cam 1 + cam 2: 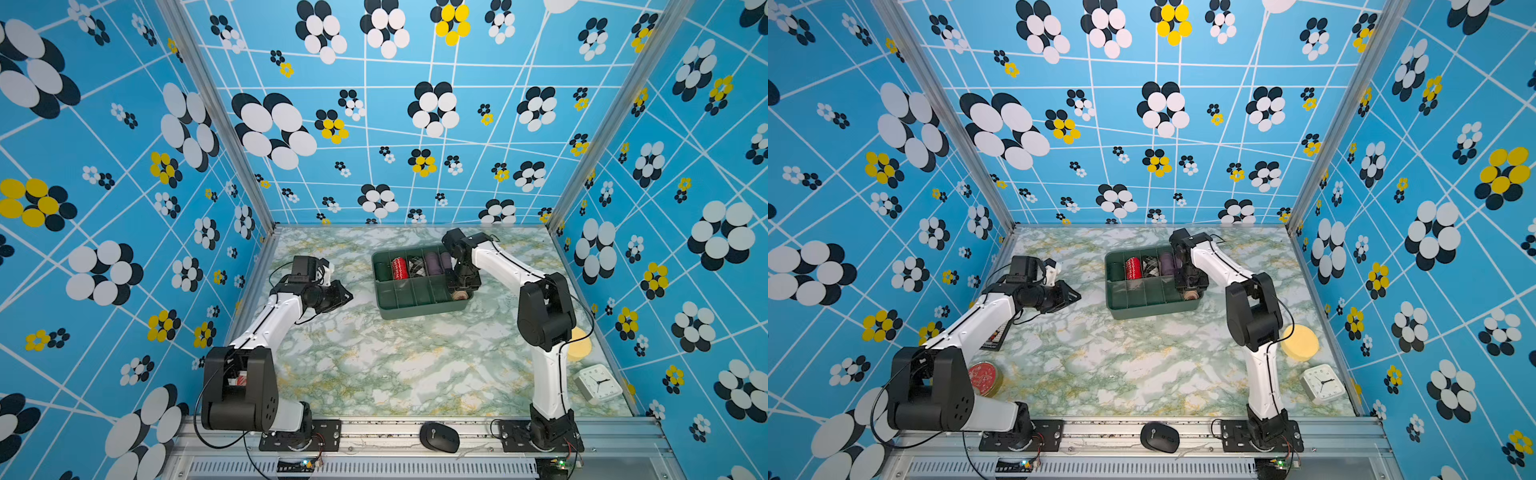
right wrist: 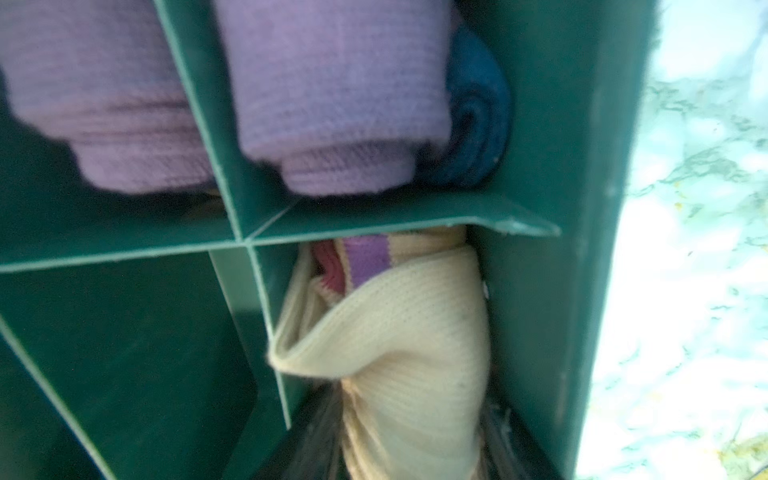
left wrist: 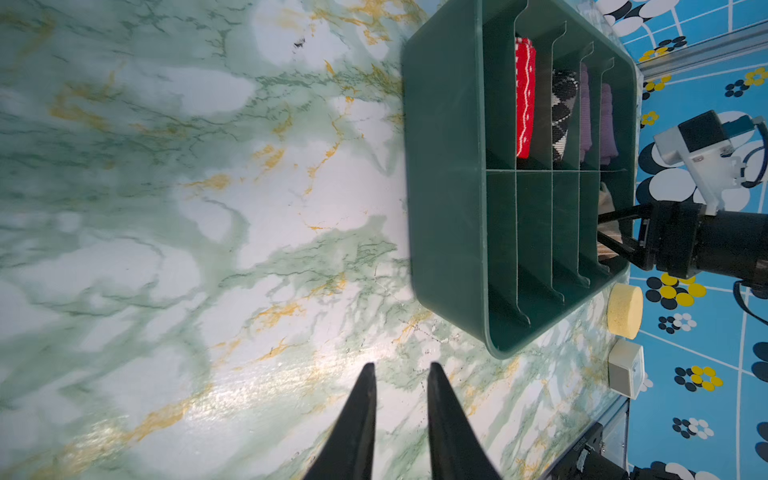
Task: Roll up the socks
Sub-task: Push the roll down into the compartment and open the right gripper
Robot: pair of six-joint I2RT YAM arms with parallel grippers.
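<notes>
Tan socks (image 1: 1191, 296) in green tray (image 1: 1150, 310)

There are 1 tray (image 1: 419, 313), 2 purple rolls (image 1: 432, 264), 1 red roll (image 1: 398, 268), 1 tan roll (image 1: 459, 296), 1 clock (image 1: 598, 382)
</notes>
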